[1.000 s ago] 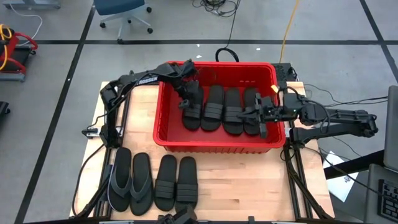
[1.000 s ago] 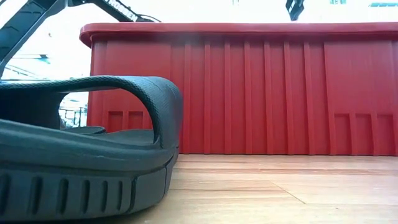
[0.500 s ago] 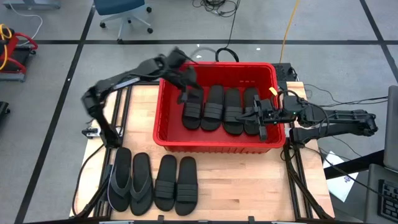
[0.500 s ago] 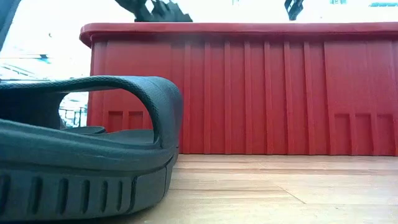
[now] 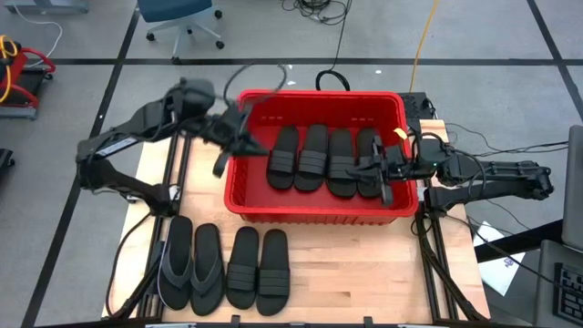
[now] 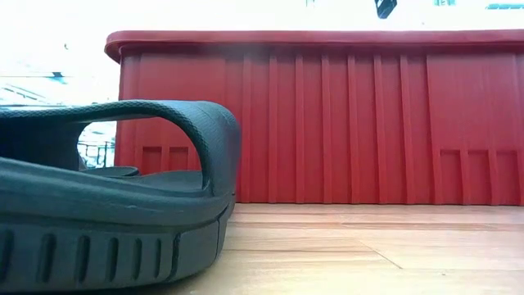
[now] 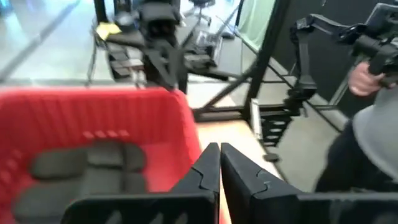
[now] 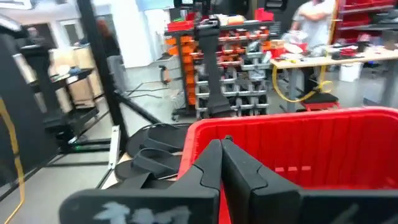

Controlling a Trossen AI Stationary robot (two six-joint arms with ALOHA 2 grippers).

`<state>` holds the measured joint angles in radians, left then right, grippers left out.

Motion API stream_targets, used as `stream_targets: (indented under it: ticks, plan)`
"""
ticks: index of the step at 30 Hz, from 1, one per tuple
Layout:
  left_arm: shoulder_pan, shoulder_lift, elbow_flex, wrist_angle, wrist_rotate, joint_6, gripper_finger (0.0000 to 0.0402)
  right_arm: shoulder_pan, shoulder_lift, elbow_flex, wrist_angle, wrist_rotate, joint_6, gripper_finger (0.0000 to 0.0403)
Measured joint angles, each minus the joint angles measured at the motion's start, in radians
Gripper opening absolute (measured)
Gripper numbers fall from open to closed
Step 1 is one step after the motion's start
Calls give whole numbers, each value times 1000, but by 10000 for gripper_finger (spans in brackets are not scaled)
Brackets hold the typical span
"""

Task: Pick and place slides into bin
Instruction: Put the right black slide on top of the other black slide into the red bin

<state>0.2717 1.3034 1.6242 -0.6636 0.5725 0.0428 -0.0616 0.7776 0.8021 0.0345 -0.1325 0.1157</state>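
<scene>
High view shows you 4 slides [image 5: 323, 159] lying side by side in the red bin [image 5: 314, 214] at frame center, with 2 more [image 5: 225, 265] and 2 flip-flops on the table [image 5: 346, 273] at lower left. Your left gripper [image 5: 221, 165] hangs over the bin's left wall – fingers pinched together, empty. Right gripper [image 5: 384, 188] – also closed – hovers above the bin's right end.

Blue office chair [image 5: 179, 20], yellow cable [image 5: 421, 38], wooden tabletop [image 5: 355, 264], grey floor [image 5: 73, 100]

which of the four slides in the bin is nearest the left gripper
The leftmost slide in the bin. The left gripper hangs at the bin's left rim, so the other three lie farther off, toward the right gripper.
</scene>
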Motion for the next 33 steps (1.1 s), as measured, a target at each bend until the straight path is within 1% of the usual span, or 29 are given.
stream_targets:
  ticks: [3,5,8,10,12,15,17,18,20,22,24,26,28,33]
  plan:
    - [-116,-11,-1,-41,-59,-101,2,0,0,0,-1,-10,-8,0]
    - [-212,-12,-1,-62,-103,-162,3,0,0,0,-1,-31,-7,0]
    - [-351,1,-1,-99,-193,-203,2,0,0,0,-1,-57,-5,0]
    - [-418,8,-2,-129,-258,-240,2,0,0,0,1,-73,-6,0]
    - [-469,20,-3,-159,-303,-286,6,0,0,0,7,-80,-6,0]
    - [-523,44,-2,-201,-316,-315,3,0,0,0,7,-77,-11,0]
    - [-553,71,-3,-232,-314,-289,1,0,0,0,7,-73,-11,0]
    - [-562,83,-2,-257,-314,-258,3,0,0,0,7,-59,-12,0]
    - [-578,104,-10,-356,-312,-206,4,0,0,0,14,6,7,0]
    - [-582,122,-36,-409,-278,-169,2,0,0,0,23,60,63,0]
    - [-584,136,-95,-428,-224,-137,2,-1,0,0,30,80,103,0]
    - [-596,139,-175,-377,-203,-131,2,0,0,0,31,76,109,0]
    - [-601,138,-261,-266,-196,-162,1,0,0,0,37,75,111,0]
    - [-609,139,-443,120,-124,-244,1,0,-1,0,77,76,134,0]
